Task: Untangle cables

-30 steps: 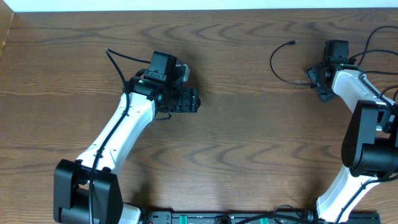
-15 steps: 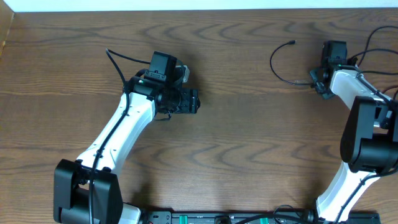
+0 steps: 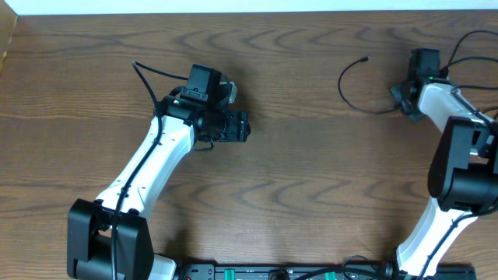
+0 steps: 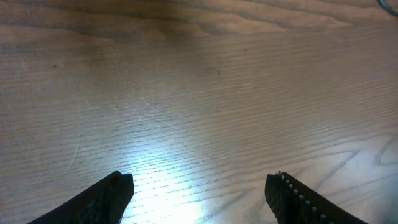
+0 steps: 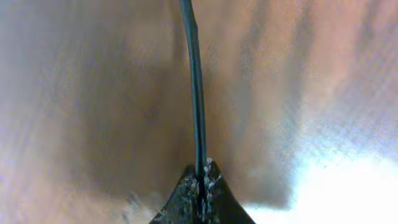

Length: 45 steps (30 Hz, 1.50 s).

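Note:
A thin black cable (image 3: 342, 84) lies in a loop on the wooden table at the upper right, its small plug end (image 3: 366, 58) pointing away from me. My right gripper (image 3: 400, 101) is shut on the loop's other end. In the right wrist view the cable (image 5: 196, 93) runs straight up out of the pinched fingertips (image 5: 202, 177). My left gripper (image 3: 244, 125) hovers left of the table's middle, far from the cable. Its view shows the gripper (image 4: 199, 190) open, with only bare wood between the fingers (image 4: 115, 193).
Thicker black wires (image 3: 467, 43) trail from the right arm at the far right edge, and another wire (image 3: 144, 78) arcs beside the left arm. The table's back edge (image 3: 249, 11) runs along the top. Both arm bases stand at the near edge.
My right gripper has closed on the black cable and shifted slightly to the right, drawing the loop with it. The left arm has not moved.

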Motion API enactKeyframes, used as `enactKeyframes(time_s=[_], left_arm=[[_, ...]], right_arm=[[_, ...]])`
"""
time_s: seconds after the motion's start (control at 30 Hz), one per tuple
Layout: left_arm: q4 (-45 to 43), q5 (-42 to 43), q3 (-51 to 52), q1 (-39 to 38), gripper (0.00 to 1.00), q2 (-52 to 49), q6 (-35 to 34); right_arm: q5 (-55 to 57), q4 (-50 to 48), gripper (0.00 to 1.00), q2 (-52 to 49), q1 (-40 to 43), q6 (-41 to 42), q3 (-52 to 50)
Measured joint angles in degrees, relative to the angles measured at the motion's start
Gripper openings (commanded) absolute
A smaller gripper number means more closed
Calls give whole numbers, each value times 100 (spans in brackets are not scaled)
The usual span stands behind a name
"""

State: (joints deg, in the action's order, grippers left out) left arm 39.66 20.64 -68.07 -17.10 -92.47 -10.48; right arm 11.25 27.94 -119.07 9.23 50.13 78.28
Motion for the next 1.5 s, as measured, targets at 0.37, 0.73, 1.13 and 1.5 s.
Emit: enactKeyframes(time_s=[0.37, 0.73, 1.13, 1.5], left_arm=[[24, 0, 0, 0, 74, 0, 0], [26, 0, 0, 0, 73, 0, 0], [31, 0, 0, 0, 73, 0, 2], [22, -328, 0, 0, 69, 702, 160]], right_arm=[[133, 1211, 1, 2065, 2214, -1390, 1611], [-970, 1141, 99, 1932, 4535, -1239, 1622], [-2417, 1423, 99, 981, 4481, -1447, 1556], [-4658, 2011, 99, 1150, 4059, -3530, 1530]])
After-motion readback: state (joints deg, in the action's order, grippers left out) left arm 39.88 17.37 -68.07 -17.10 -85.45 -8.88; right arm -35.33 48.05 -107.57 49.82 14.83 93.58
